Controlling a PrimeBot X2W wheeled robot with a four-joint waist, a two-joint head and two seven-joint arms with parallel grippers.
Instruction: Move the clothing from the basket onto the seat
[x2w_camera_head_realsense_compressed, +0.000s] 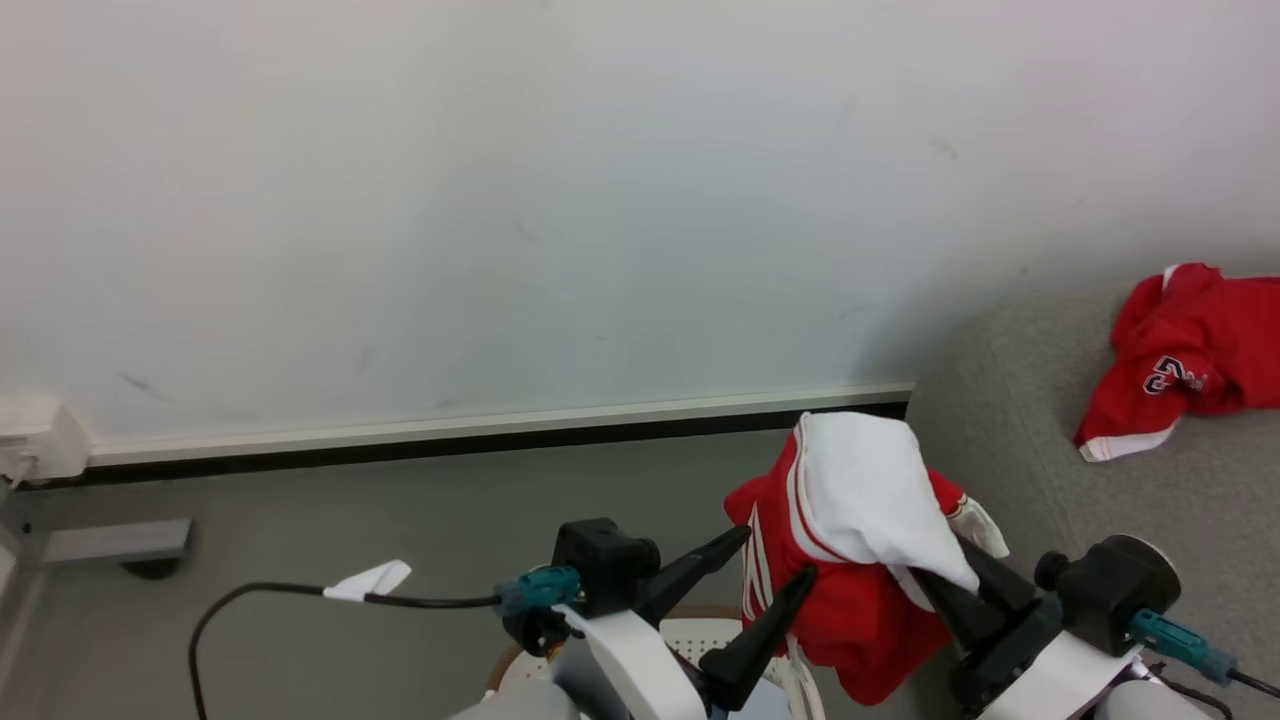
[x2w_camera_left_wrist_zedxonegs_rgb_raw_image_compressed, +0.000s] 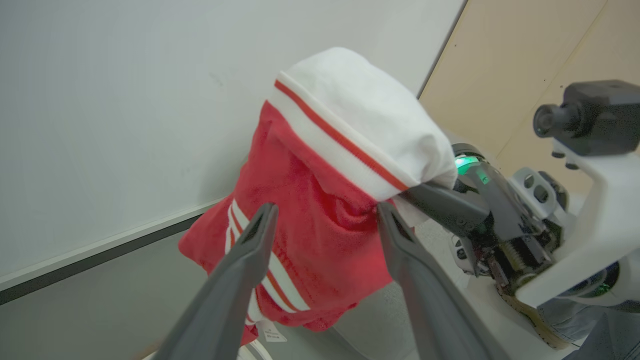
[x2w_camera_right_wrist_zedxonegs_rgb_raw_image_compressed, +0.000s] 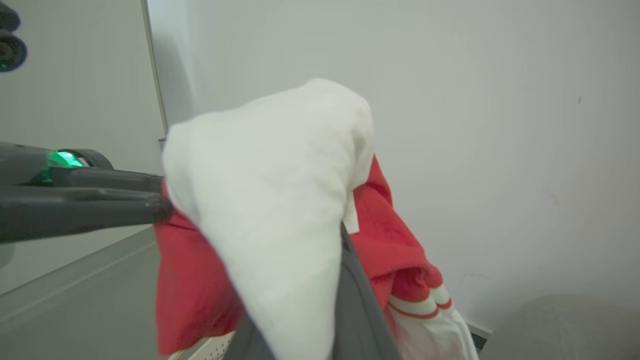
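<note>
Red w/ white trim: in head view the lettered top (x2w_camera_head_realsense_compressed: 1175, 365) already lies on the grey seat (x2w_camera_head_realsense_compressed: 1150, 540) at right, so that pc counts as done. A red-and-white garment (x2w_camera_head_realsense_compressed: 850, 600) hangs in the air above the basket (x2w_camera_head_realsense_compressed: 695, 638), just beside the seat edge but not on it yet. Right gripper (x2w_camera_head_realsense_compressed: 950, 580) looks clenched on it, fingers buried under the white fold. Left gripper (x2w_camera_head_realsense_compressed: 778, 552) stands wide open, grasping nothing, tips just beside the cloth. Left wrist view: same story, my two fingers spread w/ the garment beyond them, and the right gripper's dark fingers pinched into its white end. Right wrist view: cloth drapes over my finger, seat corner low right. Approx halfway by my read. Basket interior is mostly hidden by the arms, so can't tell if more pcs remain. Left to do: get this one over the seat & release.
</note>
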